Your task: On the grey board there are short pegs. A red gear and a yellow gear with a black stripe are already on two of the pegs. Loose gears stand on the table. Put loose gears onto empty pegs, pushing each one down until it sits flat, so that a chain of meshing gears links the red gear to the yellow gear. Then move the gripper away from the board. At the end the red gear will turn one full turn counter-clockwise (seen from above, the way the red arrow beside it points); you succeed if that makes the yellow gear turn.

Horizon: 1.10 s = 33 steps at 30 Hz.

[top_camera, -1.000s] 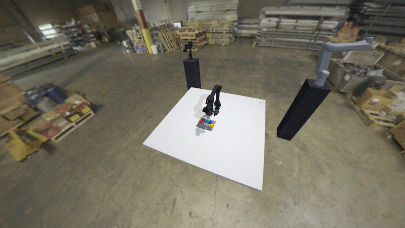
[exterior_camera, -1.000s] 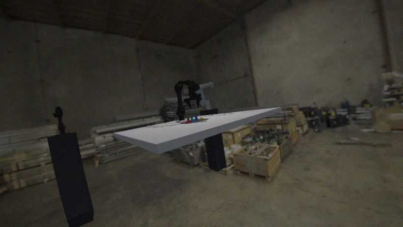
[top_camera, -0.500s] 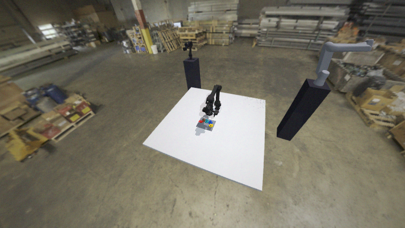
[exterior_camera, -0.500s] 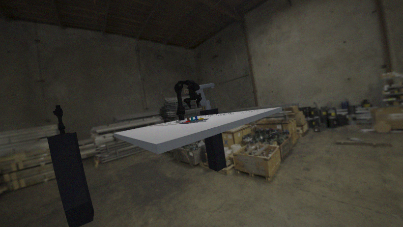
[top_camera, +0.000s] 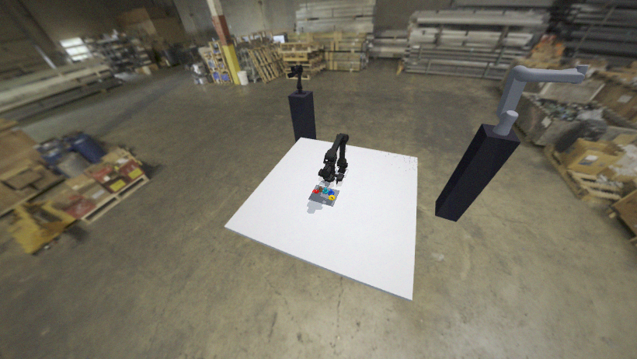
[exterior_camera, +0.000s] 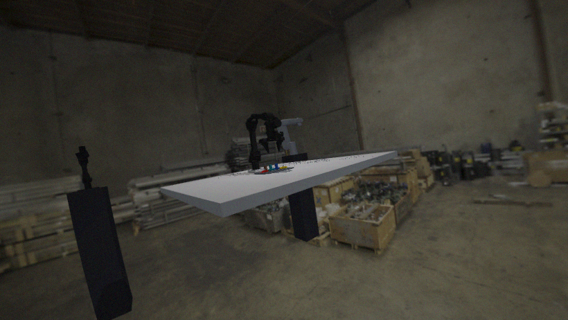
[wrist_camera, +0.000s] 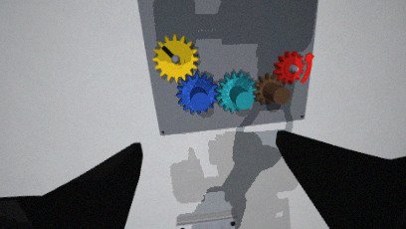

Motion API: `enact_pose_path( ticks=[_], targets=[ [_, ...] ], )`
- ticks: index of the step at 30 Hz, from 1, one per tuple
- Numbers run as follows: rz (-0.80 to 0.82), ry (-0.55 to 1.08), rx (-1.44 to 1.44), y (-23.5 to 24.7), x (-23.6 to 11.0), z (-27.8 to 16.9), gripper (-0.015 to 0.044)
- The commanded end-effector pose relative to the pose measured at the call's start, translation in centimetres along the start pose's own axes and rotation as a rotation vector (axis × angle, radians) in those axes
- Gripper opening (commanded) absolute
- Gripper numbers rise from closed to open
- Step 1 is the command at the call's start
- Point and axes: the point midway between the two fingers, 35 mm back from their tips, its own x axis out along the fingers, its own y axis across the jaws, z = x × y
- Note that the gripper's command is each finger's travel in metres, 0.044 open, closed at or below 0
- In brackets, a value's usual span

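Observation:
The grey board (wrist_camera: pixel 229 57) (top_camera: pixel 318 200) lies on the white table. The yellow gear (wrist_camera: pixel 186 47) (top_camera: pixel 331 197) with its black stripe is at the left of the board in the wrist view, the red gear (wrist_camera: pixel 284 68) (top_camera: pixel 315 191) at the right. Between them stand a blue gear (wrist_camera: pixel 183 93), a teal gear (wrist_camera: pixel 225 93) and a brown gear (wrist_camera: pixel 262 89), each with an upright knob. Neighbouring gears' teeth appear to meet, from red to yellow. Whether each sits fully flat is hard to tell. My gripper (wrist_camera: pixel 211 142) (exterior_camera: pixel 273 149) is wide open and empty, above and beside the board.
A small metal plate (wrist_camera: pixel 206 219) with dark screws shows at the bottom of the wrist view. Two other arms stand on dark pillars (top_camera: pixel 302 116) (top_camera: pixel 478 171) beyond the white table (top_camera: pixel 356 231). Shadows of the arm fall across the board.

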Motion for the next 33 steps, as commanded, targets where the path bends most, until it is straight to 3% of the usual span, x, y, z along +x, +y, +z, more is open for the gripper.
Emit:
enact_pose_path(
  ticks=[1,10,19,27,33],
  targets=[
    [0.000,0.000,-0.003,0.0,0.0,0.0,0.0440],
    [0.000,0.000,-0.005,1.0,-0.2,0.1,0.0440],
    [0.006,-0.004,-0.014,12.6,-2.2,-1.4,0.0440],
    [0.017,0.005,-0.005,22.7,-4.1,-7.4,0.0440],
    [0.019,0.007,-0.003,24.3,-4.4,-8.9,0.0440]
  ],
)
